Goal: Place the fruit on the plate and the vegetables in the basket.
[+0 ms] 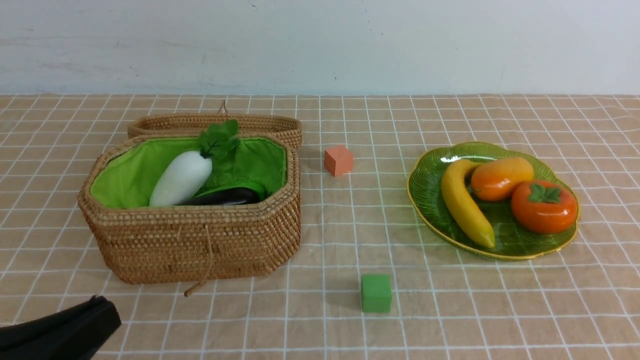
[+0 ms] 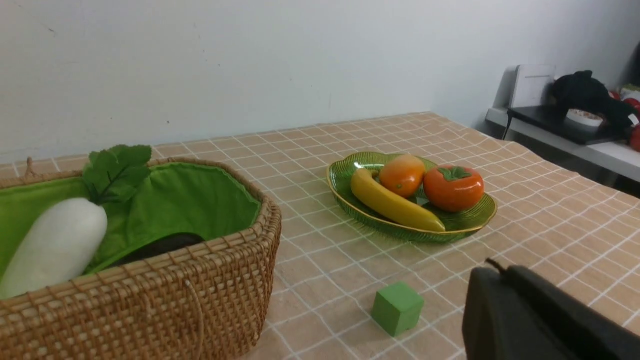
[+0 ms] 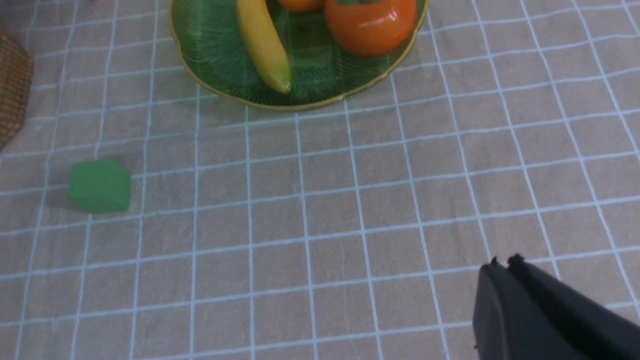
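Checked tablecloth (image 1: 450,310) carries basket (image 1: 200,245), plate (image 1: 430,200) (green glass), two cubes (image 1: 376,293).

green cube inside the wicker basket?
No, the small green cube sits on the checked tablecloth in front of the woven wicker basket, apart from it.

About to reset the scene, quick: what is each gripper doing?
Left gripper: shut, holding nothing.
Right gripper: shut, holding nothing.

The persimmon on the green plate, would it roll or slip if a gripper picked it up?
The persimmon looks glossy and smooth, so it may slip in a pinch. Being round, it would likely roll if nudged, though the plate curves up and the mango beside it might stop it.
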You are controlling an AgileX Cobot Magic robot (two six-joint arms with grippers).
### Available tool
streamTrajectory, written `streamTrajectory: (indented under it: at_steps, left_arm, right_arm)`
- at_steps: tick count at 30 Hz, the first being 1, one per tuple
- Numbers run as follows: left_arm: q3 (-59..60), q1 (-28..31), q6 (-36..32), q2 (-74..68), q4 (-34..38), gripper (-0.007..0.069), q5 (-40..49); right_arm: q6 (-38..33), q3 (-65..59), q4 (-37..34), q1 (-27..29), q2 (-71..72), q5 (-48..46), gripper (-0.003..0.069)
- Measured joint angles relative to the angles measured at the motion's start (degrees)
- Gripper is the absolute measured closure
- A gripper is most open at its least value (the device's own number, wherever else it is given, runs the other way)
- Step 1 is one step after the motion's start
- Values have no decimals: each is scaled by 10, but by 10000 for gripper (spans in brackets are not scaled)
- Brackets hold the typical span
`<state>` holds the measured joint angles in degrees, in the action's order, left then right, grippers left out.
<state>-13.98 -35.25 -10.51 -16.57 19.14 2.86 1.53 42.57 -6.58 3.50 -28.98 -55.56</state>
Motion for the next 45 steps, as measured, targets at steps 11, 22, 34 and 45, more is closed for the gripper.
streamTrajectory:
  at_steps: [11,22,34,45]
  left_arm:
    - [2,0,0,0,0,631,7]
    - [2,0,0,0,0,620,7]
    - [3,0,0,1,0,605,9]
    - [3,0,0,3,0,600,9]
  right_arm:
    - [1,-28,-4,0,4,22,650]
    - [2,-176,62,-2,77,267,666]
    - [3,-436,70,-5,295,341,664]
    - [3,-436,66,-5,295,341,659]
